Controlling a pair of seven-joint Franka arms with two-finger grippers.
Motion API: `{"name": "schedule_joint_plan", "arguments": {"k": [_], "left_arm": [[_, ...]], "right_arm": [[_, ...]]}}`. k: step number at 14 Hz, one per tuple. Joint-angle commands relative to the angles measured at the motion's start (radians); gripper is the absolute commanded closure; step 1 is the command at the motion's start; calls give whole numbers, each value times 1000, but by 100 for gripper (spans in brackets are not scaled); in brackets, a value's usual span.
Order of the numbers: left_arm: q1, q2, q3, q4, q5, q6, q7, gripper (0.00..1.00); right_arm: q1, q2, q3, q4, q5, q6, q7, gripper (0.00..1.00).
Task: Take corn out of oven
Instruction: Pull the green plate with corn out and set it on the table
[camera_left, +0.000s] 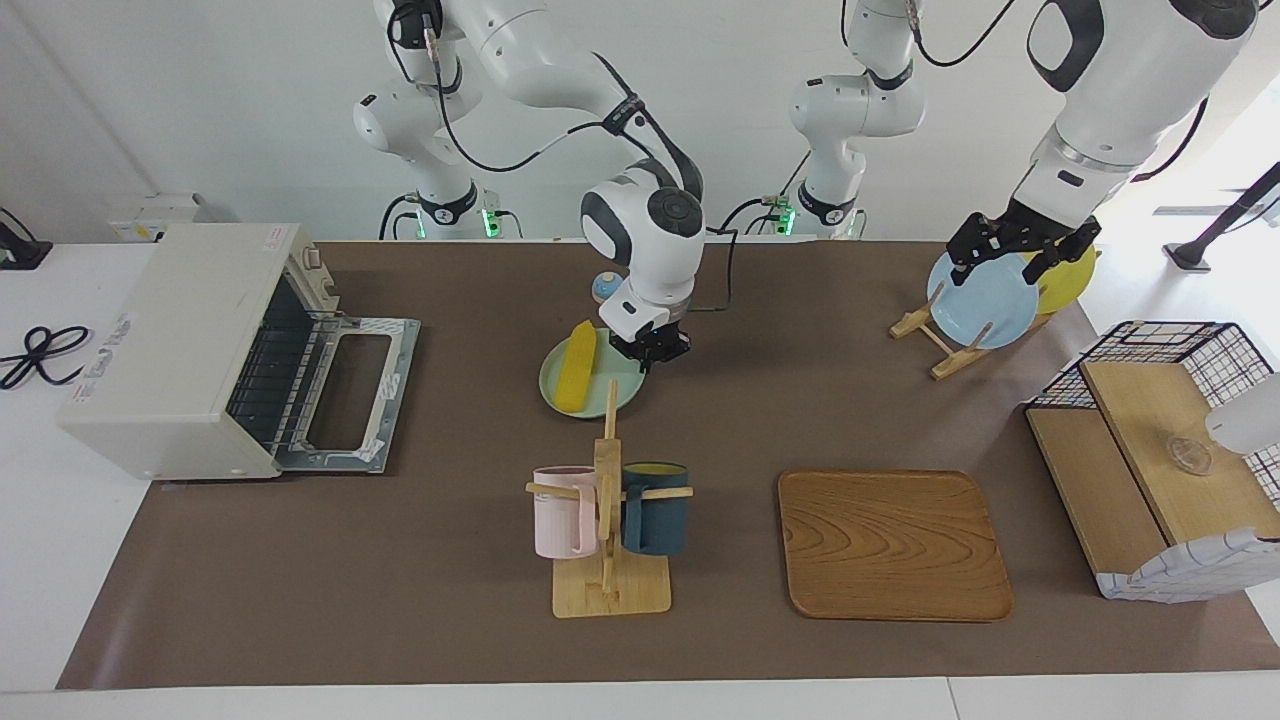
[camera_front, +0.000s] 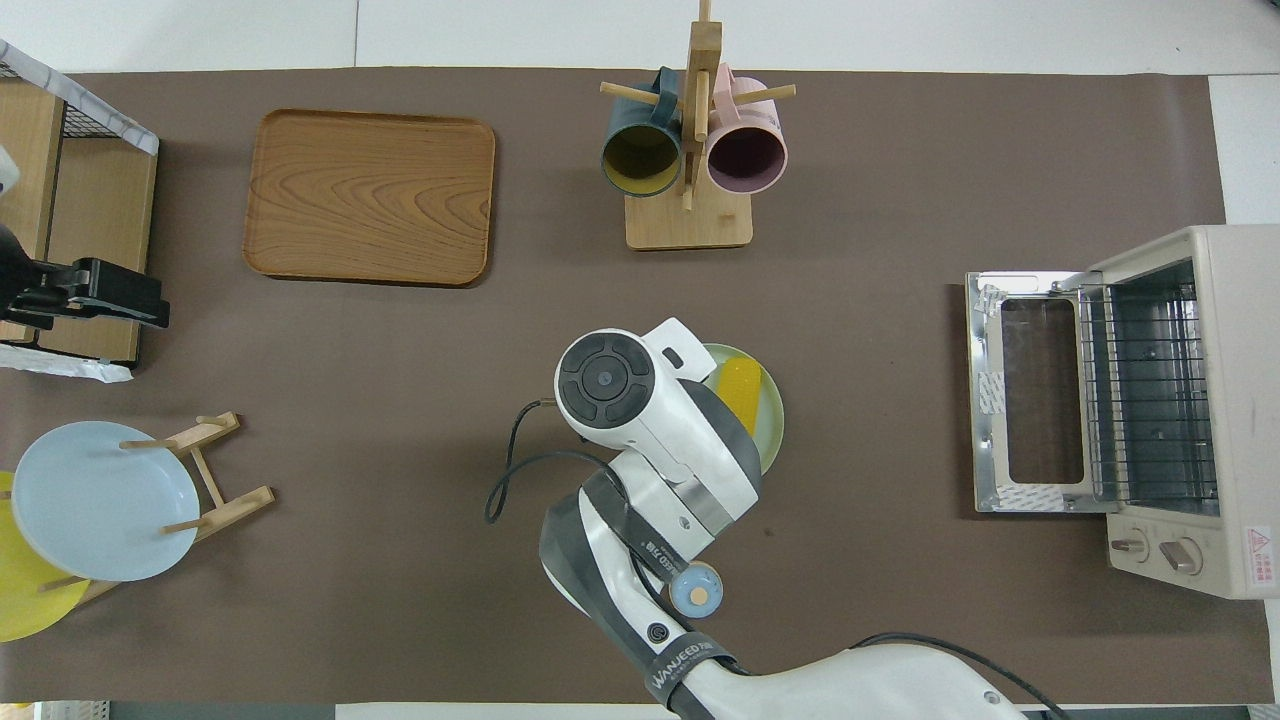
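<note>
Brown mat covers white table — corn on plate; end effector fingers: cannot tell.

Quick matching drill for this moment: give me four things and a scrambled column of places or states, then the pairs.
1. bright yellow corn cob
2. cream-white toaster oven
3. pale pink mug
4. round light blue plate

A. hanging on wooden mug tree
B. door folded down, rack bare
C. lying on pale green plate
D. standing in wooden rack

Pairs: 1-C, 2-B, 3-A, 4-D

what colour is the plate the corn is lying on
Pale green plate under the corn, clearest in the facing view.
</note>
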Motion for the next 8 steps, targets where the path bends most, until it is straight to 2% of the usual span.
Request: {"name": "schedule_joint_plan", "arguments": {"k": [1,3,4,6,8], "left_arm": [[8,-34,-3,-46,1,29,10,0],[8,-34,-3,-49,1,29,10,0],[8,-34,-5,-49,1,29,10,0],[8,-37,-5,-51,-5,35,15,0],[5,-38,-5,-66,-23,54,15,0]], "right_arm": [[-19,1,3,10,82,24,20,93],[-13,-1,3,21,92,37,15,54],[-8,-4,1,30,90,52,11,44],[-26,-21,-1,51,75,14,-9,43],[-66,-84,-8,50,70,-84,-113,44]]}}
